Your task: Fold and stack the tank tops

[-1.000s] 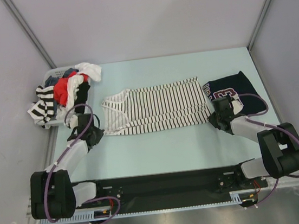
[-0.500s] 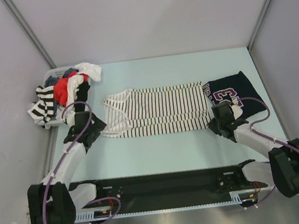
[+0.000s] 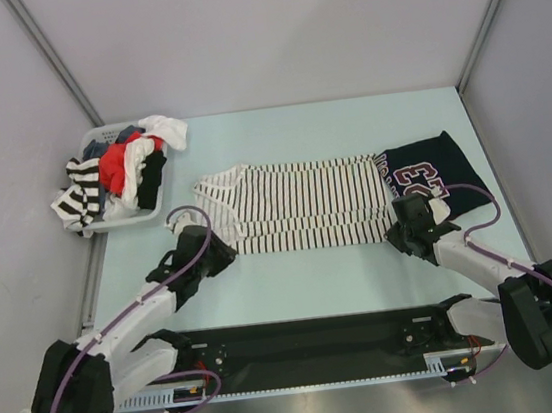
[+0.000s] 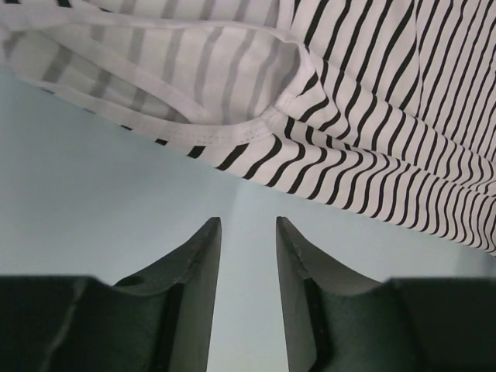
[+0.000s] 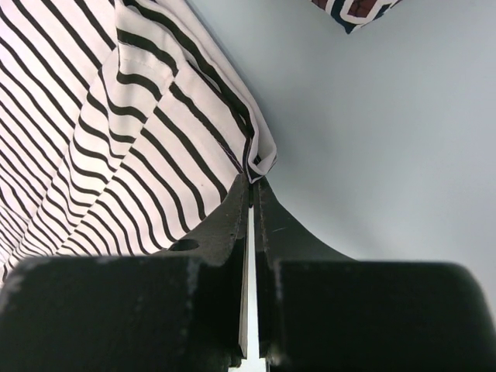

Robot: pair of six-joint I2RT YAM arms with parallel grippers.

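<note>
- Bare pale-blue surface [image 3: 306, 283] between the white, dark-striped cloth tank top [image 3: 296, 204] and the arm bases: open lane side to side.
- Left pincer [image 4: 246, 222], jaws apart: bare surface ahead up to the top's hem.
- Dark navy jersey with maroon trim [image 3: 438, 171] lies right against the striped top's right edge.
- White plastic basket heaped with clothes [image 3: 137, 221] blocks the far-left corner.
- Grey wall panels [image 3: 265, 36] close the left, right and far sides.

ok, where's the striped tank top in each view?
Top external: striped tank top spread flat, centre of frame.
Left wrist: fills the upper frame, beyond the open left gripper.
Right wrist: left half, corner pinched in the right gripper.
Shared landmark: the pale table, bare beside the cloth in all three.
</note>
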